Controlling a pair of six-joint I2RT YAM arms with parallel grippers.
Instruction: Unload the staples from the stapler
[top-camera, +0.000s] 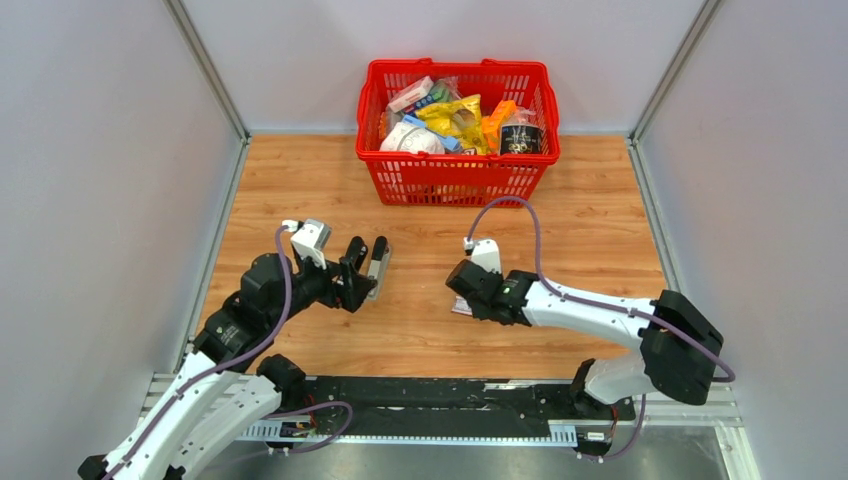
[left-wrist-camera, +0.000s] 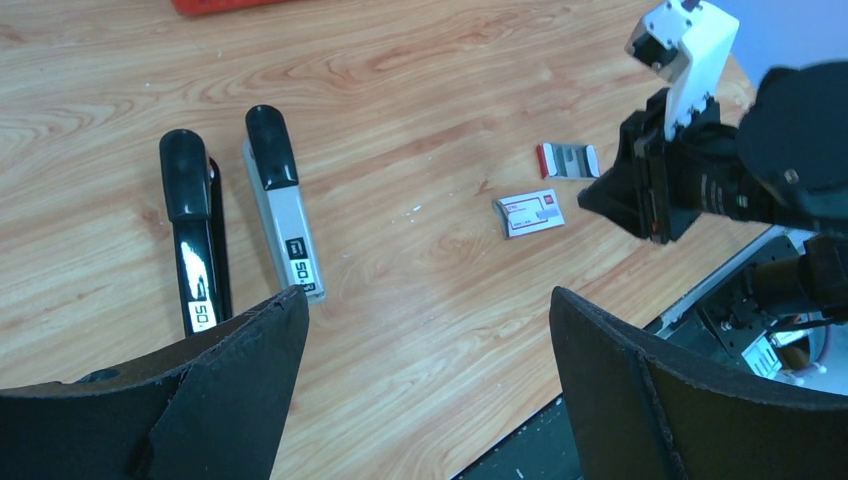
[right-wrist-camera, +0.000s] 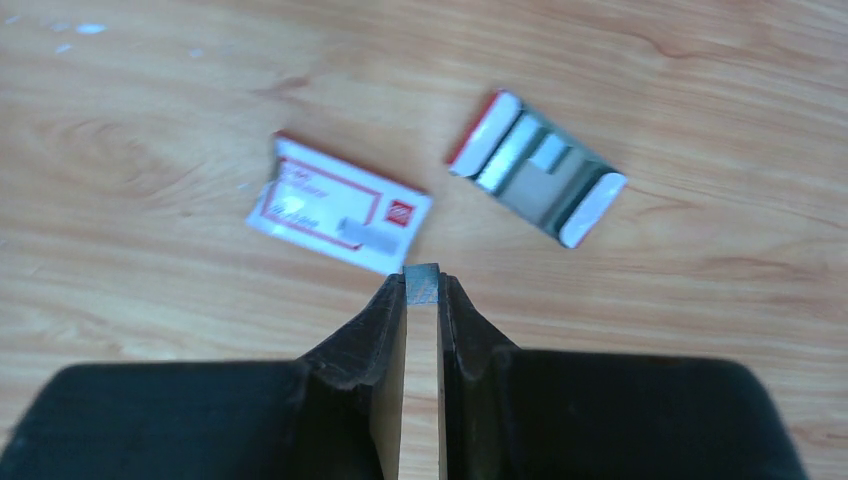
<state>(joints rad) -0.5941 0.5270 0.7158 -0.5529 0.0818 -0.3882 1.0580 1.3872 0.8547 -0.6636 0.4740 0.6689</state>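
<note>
The right gripper (right-wrist-camera: 422, 292) has its jaws drawn narrow, pinching the staples (right-wrist-camera: 422, 281), a small silvery-grey bit caught at the very tips just below the middle of the right wrist frame. Beyond the tips two pieces lie apart on the wooden table (top-camera: 590, 230): a red-and-white box sleeve (right-wrist-camera: 338, 205) left of centre and an open box tray (right-wrist-camera: 537, 170) to the upper right, its silvery inside too blurred to read. In the left wrist view the left gripper (left-wrist-camera: 425, 300) has its jaws spread wide and holds nothing, its black fingers (left-wrist-camera: 250, 350) filling the lower corners. Two staplers lie side by side on the table in the left part of that frame, one black and the other grey with a black head. In the top view a red basket (top-camera: 455, 66) full of packaged goods stands at the upper centre, well apart from both arms.
</note>
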